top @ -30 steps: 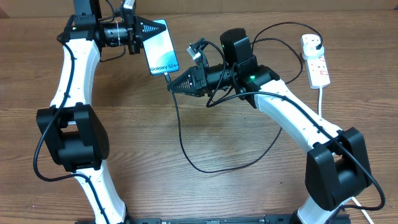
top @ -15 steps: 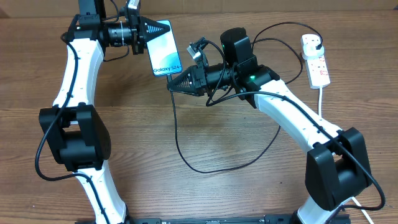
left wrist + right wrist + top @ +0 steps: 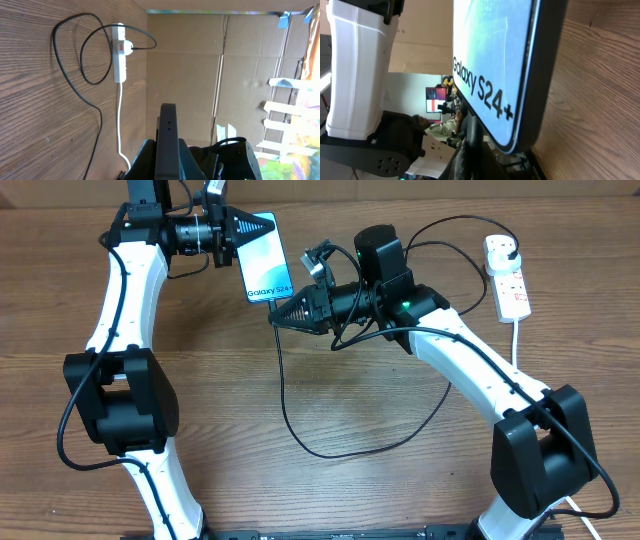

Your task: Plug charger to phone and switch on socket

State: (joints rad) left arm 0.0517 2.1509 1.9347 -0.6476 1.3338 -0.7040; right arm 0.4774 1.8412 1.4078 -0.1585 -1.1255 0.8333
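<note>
Phone (image 3: 264, 262) is held up in the air over the far end of the table (image 3: 350, 480), screen turned toward the overhead camera, "Galaxy S24+" easy to read. Your left gripper (image 3: 243, 232) has its fingers pressed together on the phone's far left edge. From the left wrist cam you just see the phone edge-on (image 3: 168, 142), standing up thin and dark between the fingers.

Your right gripper (image 3: 277, 317) is right at the phone's near bottom corner, jaws pinched tight on the charger (image 3: 283, 385) close to its connector end. The tip looks like it's touching the phone's bottom edge, but I honestly can't tell whether it's actually seated in the port. The right wrist cam is filled by the phone screen (image 3: 490, 65) with wood grain beside it, so no help there.

From the gripper the black cable drops toward you, makes a big loop on the table, then swings up and over to the socket (image 3: 507, 280) at the far right. The white plug is in the strip's far outlet. The switch position is too small to make out.
</note>
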